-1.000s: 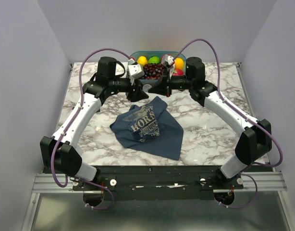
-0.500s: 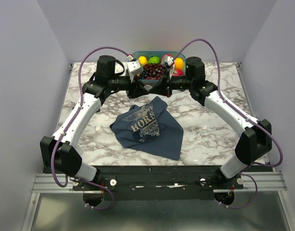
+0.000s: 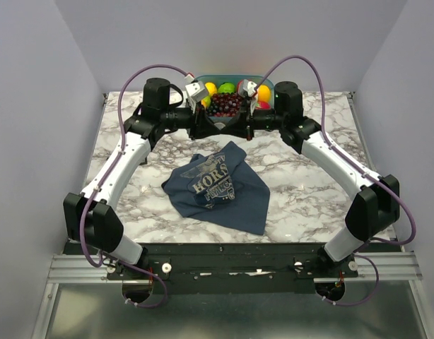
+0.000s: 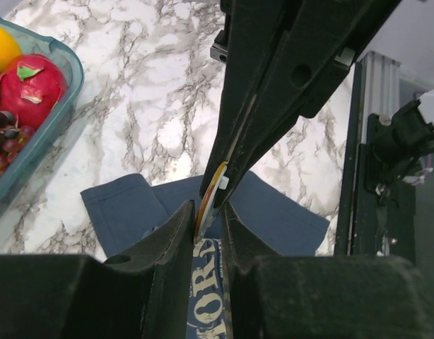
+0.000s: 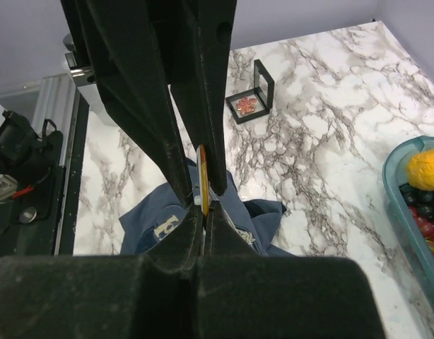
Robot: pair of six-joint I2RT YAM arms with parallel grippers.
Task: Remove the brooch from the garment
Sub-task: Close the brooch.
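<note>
While the right end effector pinches the brooch [image 5: 202,180] aloft and the left closes on it, garment [image 3: 220,187] mid-table, edges free.

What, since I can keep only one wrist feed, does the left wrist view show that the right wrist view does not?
Only the left wrist view shows the pink-red fruit with green tips in the teal tray. Only the right wrist view shows a small black display frame standing on the marble. Both show the garment, part of the tray, and the left fingers and right fingers meeting at a thin gold-coloured piece, probably the brooch.
</note>
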